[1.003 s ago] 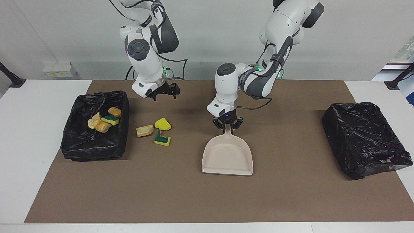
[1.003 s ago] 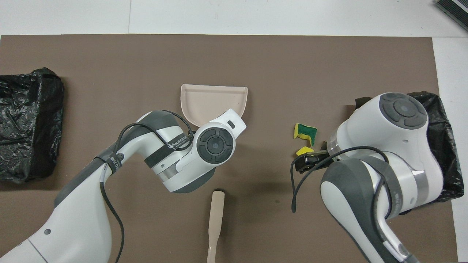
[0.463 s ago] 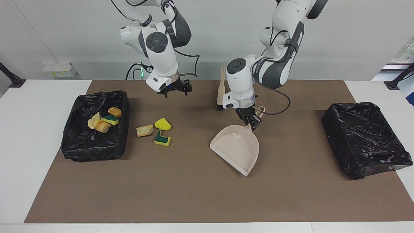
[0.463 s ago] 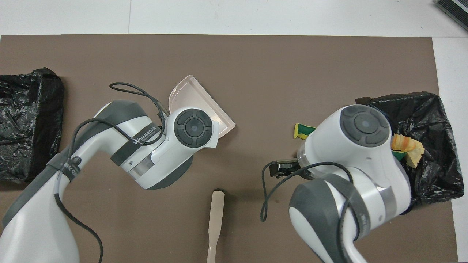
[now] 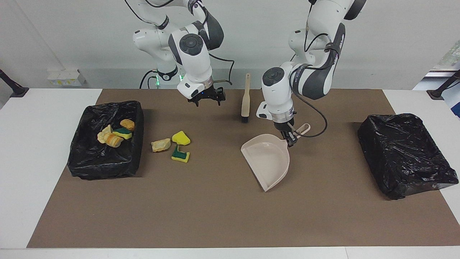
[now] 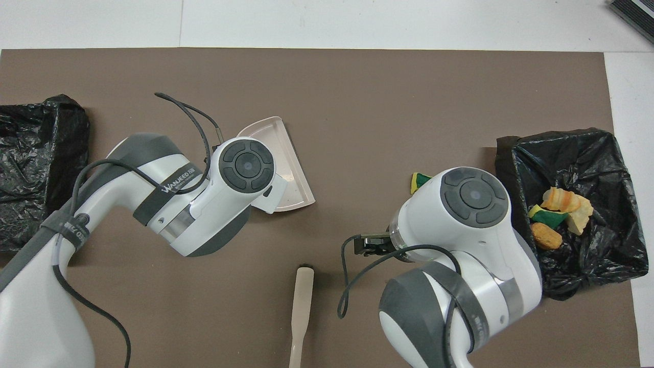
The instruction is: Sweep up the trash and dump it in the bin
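Three trash scraps lie on the brown mat beside the bin (image 5: 82, 162) at the right arm's end: a tan chunk (image 5: 160, 145), a yellow piece (image 5: 180, 137) and a green-and-yellow sponge piece (image 5: 180, 154) (image 6: 419, 180). More trash (image 5: 115, 135) (image 6: 557, 212) sits inside that bin (image 6: 613, 153). My left gripper (image 5: 290, 138) is shut on the handle of the beige dustpan (image 5: 267, 162) (image 6: 288, 163), which rests on the mat at mid-table, turned at an angle. My right gripper (image 5: 207, 100) (image 6: 368, 244) hangs open over the mat beside the brush (image 5: 245, 100) (image 6: 301, 306), holding nothing.
A second black-lined bin (image 5: 402, 154) (image 6: 36, 168) stands at the left arm's end of the table. The brush lies flat on the mat close to the robots, between the two arms. White table surface borders the mat.
The left arm has pulled the dustpan toward its own end of the table and twisted it. The right gripper has moved away from the bin toward the brush, uncovering the trash in the bin.
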Robot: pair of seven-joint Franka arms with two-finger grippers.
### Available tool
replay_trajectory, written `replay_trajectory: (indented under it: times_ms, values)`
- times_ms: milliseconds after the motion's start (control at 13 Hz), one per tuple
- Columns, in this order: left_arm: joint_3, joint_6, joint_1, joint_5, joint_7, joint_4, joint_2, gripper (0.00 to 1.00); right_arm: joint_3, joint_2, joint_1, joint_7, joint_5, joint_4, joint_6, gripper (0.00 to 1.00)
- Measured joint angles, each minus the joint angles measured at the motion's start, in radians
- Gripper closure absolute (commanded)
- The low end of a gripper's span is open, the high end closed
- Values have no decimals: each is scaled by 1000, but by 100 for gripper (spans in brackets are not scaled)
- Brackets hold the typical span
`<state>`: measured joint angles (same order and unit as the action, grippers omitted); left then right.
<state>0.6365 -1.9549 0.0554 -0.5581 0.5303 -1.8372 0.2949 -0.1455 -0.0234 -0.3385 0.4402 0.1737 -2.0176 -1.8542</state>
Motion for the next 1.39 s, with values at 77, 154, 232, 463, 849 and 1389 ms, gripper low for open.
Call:
replay_trajectory:
  times_ms: [77,154,232,463,849,1389]
  values:
    - [-4,-12,9,1,44,-1,2,100,-1,-2,-7,7,4,-5,0,0]
    - [-14,-23,14,2,89,-1,6,100,-1,-6,-19,31,4,-12,0,0]
    - [-30,-35,15,2,150,-1,10,100,-2,-12,-35,57,6,-20,0,0]
    - [-76,-41,18,6,297,-3,14,100,-3,-46,-98,150,51,-56,-23,0]
    - [-88,-54,63,13,364,-86,-44,100,-9,-43,-378,522,59,-190,-314,0]
    - [-102,-153,80,71,427,-219,-142,100,-10,92,-584,903,-127,-246,-466,3]
